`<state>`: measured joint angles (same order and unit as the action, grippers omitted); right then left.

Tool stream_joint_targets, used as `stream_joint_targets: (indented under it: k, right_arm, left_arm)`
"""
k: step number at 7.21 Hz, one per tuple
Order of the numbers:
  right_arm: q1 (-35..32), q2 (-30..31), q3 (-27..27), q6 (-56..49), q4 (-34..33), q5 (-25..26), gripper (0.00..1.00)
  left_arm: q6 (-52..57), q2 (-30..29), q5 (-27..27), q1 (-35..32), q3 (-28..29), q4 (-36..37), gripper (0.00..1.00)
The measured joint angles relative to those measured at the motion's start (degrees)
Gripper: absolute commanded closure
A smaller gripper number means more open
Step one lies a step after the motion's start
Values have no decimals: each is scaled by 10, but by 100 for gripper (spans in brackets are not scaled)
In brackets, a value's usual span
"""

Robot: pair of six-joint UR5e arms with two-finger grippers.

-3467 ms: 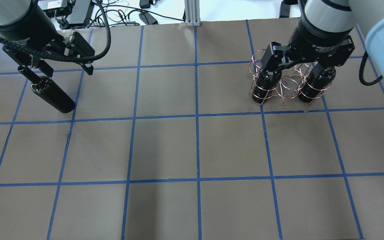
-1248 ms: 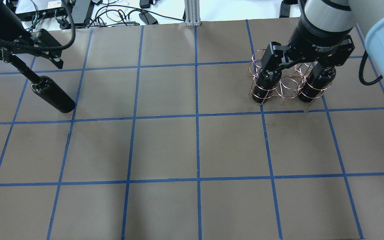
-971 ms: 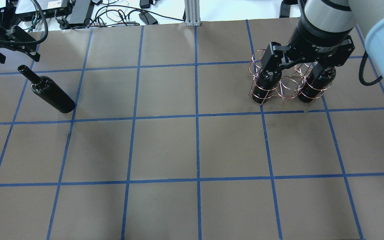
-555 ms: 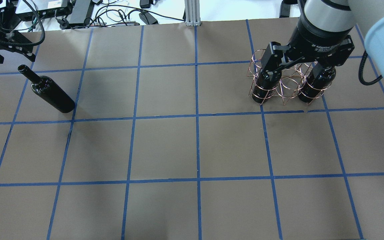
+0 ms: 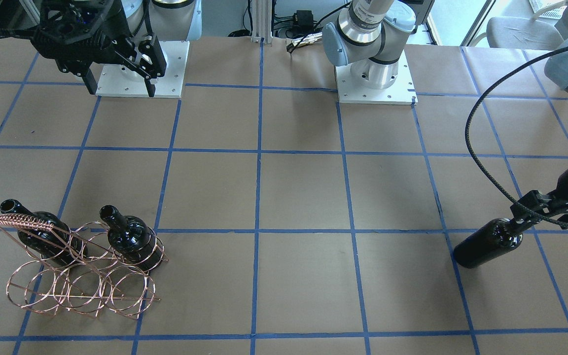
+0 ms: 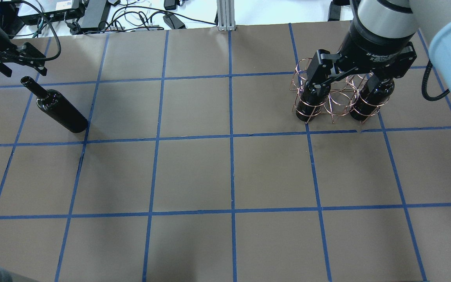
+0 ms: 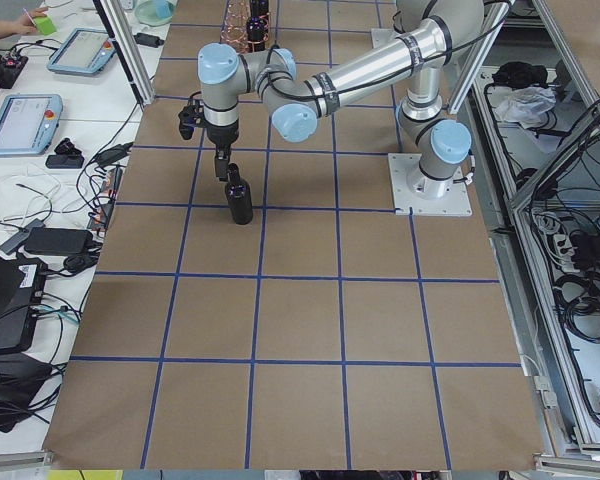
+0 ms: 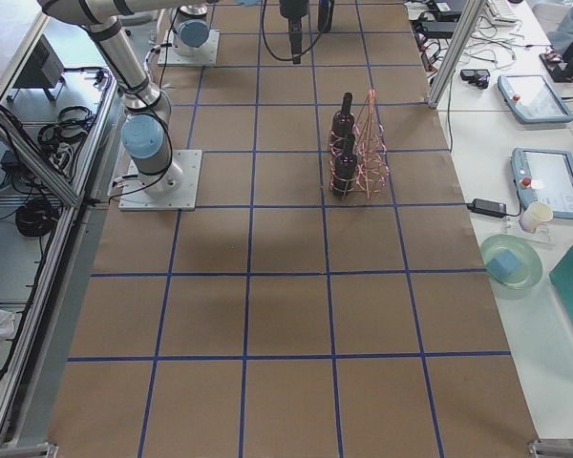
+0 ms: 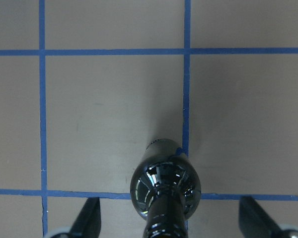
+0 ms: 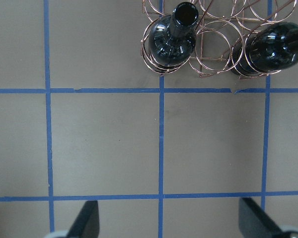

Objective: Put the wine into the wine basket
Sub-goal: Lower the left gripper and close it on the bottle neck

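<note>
The wine bottle (image 6: 59, 111) stands upright on the table's left part, outside the wine basket; it also shows in the front view (image 5: 486, 244). My left gripper (image 6: 24, 72) is open above its top. In the left wrist view the neck (image 9: 166, 218) sits between the spread fingers (image 9: 88, 218) without touching them. The copper wire wine basket (image 6: 337, 98) stands at the far right and holds two look-alike bottles (image 10: 171, 39) (image 10: 275, 49). My right gripper (image 5: 116, 84) hangs open and empty high above the basket.
Cables and power bricks (image 6: 92, 11) lie beyond the table's far edge beside a metal post (image 6: 225, 15). The arm bases (image 5: 141, 69) (image 5: 375, 79) stand on the robot's side. A side bench with tablets (image 8: 535, 95) runs along the far edge.
My left gripper, earlier higher up and off to the side, moved down and across to above the bottle's mouth. The bottle, the basket and my right arm have not moved.
</note>
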<state>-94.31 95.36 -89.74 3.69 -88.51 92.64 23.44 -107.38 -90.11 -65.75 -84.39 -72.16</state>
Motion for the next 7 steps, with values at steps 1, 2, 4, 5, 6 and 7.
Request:
stream_joint_targets:
  k: [1,2,4,5,6,7]
  right_arm:
    - [0,0,0,0,0,0,0]
    - [0,0,0,0,-1,0,0]
    - [0,0,0,0,-1,0,0]
    - [0,0,0,0,-1,0,0]
    - [0,0,0,0,-1,0,0]
    - [0,0,0,-1,-1,0,0]
  left_arm:
    - [0,-5,0,0,0,0,10]
    - [1,-9,-1,0,-1,0,11]
    - [0,-15,-5,0,-1,-7,19]
    - [0,-16,-6,0,-2,-14,30]
    - [0,-16,-8,1,-3,-21,34]
    - [0,-16,-10,1,-3,-31,38]
